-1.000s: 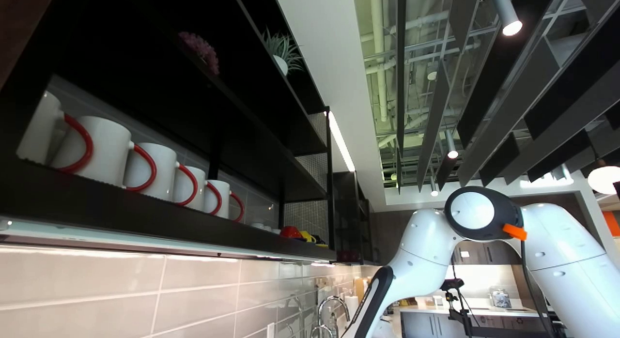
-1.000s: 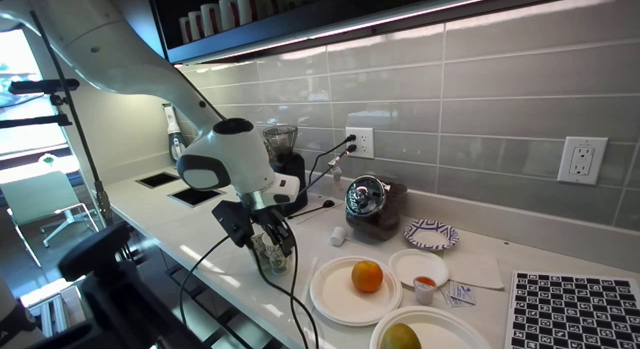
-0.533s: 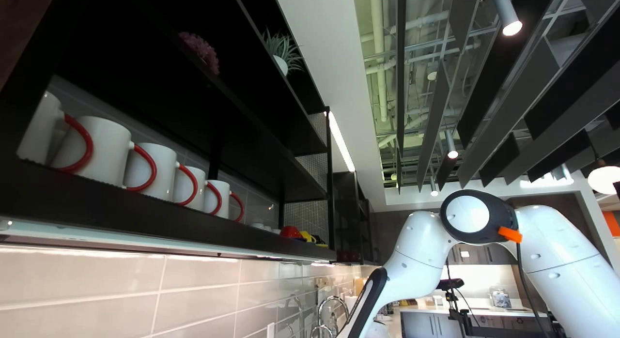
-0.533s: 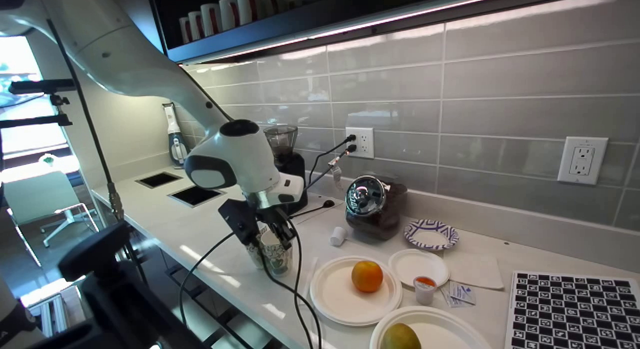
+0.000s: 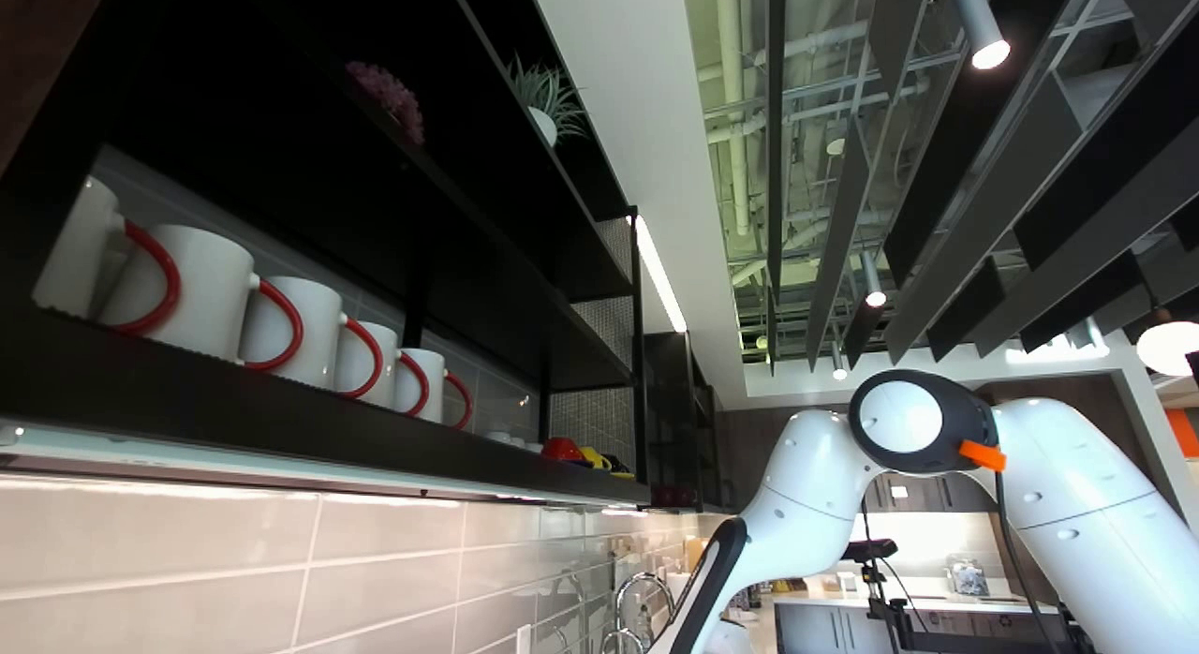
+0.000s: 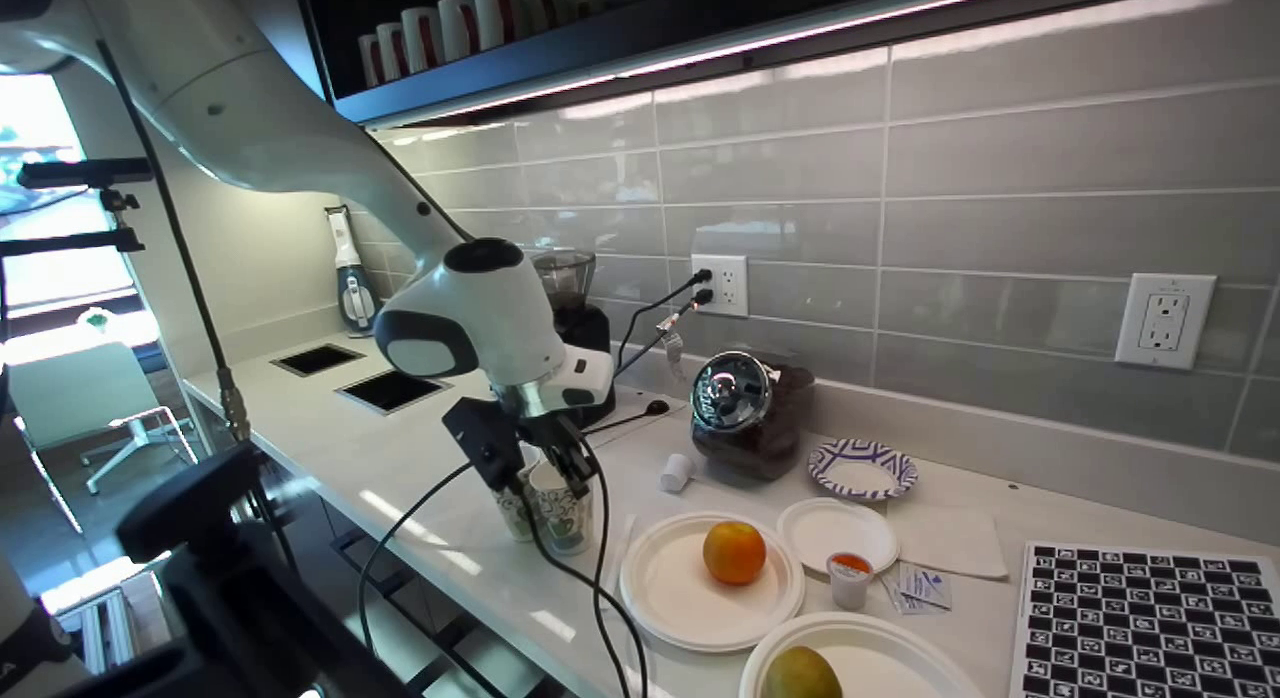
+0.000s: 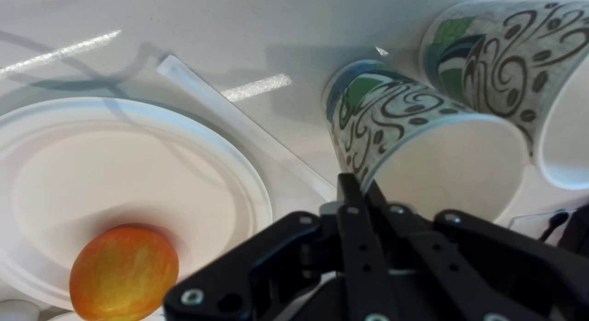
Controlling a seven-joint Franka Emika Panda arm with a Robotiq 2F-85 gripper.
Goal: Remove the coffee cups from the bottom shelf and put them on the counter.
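At the white, glossy counter I count two pale, tapered paper cups with green-and-blue patches and brown swirls. The black two-finger gripper is narrow and has the rim of the nearer cup pinched between its tips; whether the base of this cup touches the counter, I cannot tell. The farther cup is upright, just beside it. On the long, dark brown-black bottom shelf, five white mugs with red handles are counted in an exterior view, and they stay as they were.

Compared with one second ago, the white robot arm has shifted a little rightward in an exterior view, and the nearer cup seems to follow it slightly.

Around are two large, round, white plates: one bears a round orange fruit, the other a yellow-green fruit. One thin white strip lies between the first plate and the nearer cup. One black cable passes in front of the cups in an exterior view, and the gripper itself hides a part of them.
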